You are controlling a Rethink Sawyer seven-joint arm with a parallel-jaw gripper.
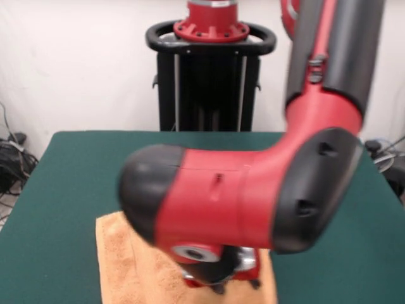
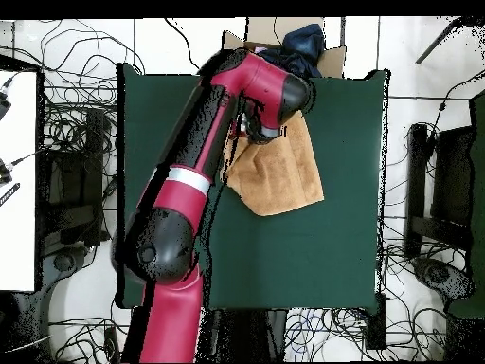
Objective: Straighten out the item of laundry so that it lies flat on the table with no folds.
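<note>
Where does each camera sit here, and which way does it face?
Front view: across the table from the robot, facing it; the arm fills the middle, above the towel at the near edge, with the gripper low over it.
Overhead view: above the table, looking straight down; the arm reaches from the bottom up to the towel near the top edge.
Shared: table, towel and arm; the overhead view is turned half round against the front view.
</note>
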